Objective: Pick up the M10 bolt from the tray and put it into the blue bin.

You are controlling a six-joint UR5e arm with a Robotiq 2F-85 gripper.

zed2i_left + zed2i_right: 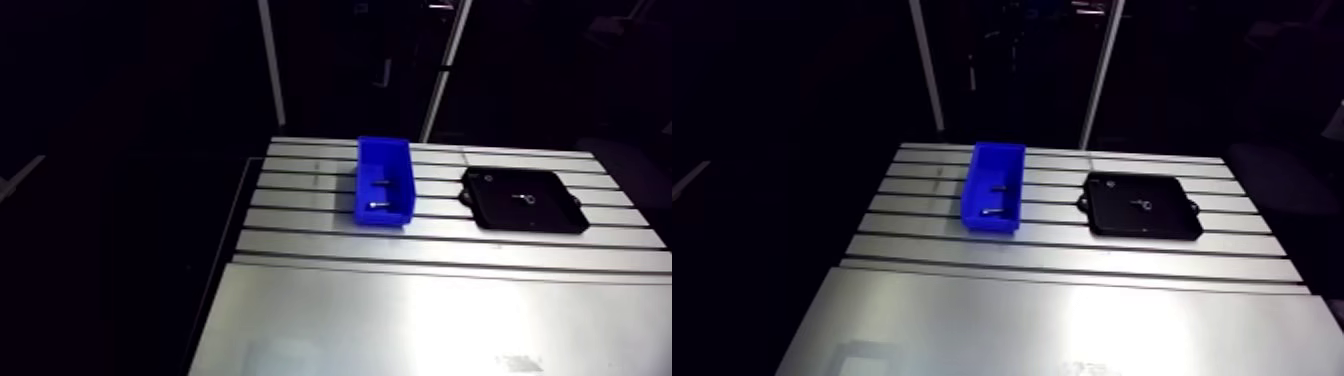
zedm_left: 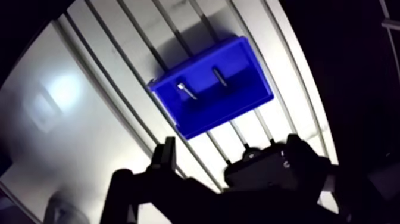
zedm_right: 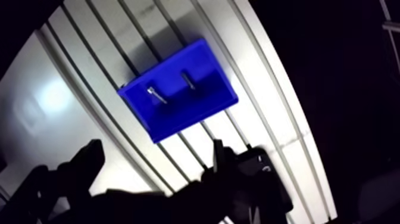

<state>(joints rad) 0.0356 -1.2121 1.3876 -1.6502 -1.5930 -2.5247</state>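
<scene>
The blue bin [image 1: 381,215] stands on the slotted table, left of the black tray [image 1: 548,216]. Two bolts lie inside the bin: one with a bright head [image 2: 186,91] and a darker one [image 2: 219,76]. On the tray I see only small pieces, one of them a ring-shaped part [image 1: 529,198]; I cannot tell whether any is a bolt. In the wrist view my gripper [image 2: 229,152] hangs high above the table, open, with nothing between its fingers. The bin lies ahead of it and a corner of the tray [image 2: 262,167] sits under it. The arm view does not show the gripper.
The bin and tray sit on the slotted aluminium table [image 1: 300,215]. A smooth, glossy metal plate [image 1: 400,320] covers the near part. Two pale upright posts [image 1: 272,70] rise behind the far edge. The table's left edge drops into darkness.
</scene>
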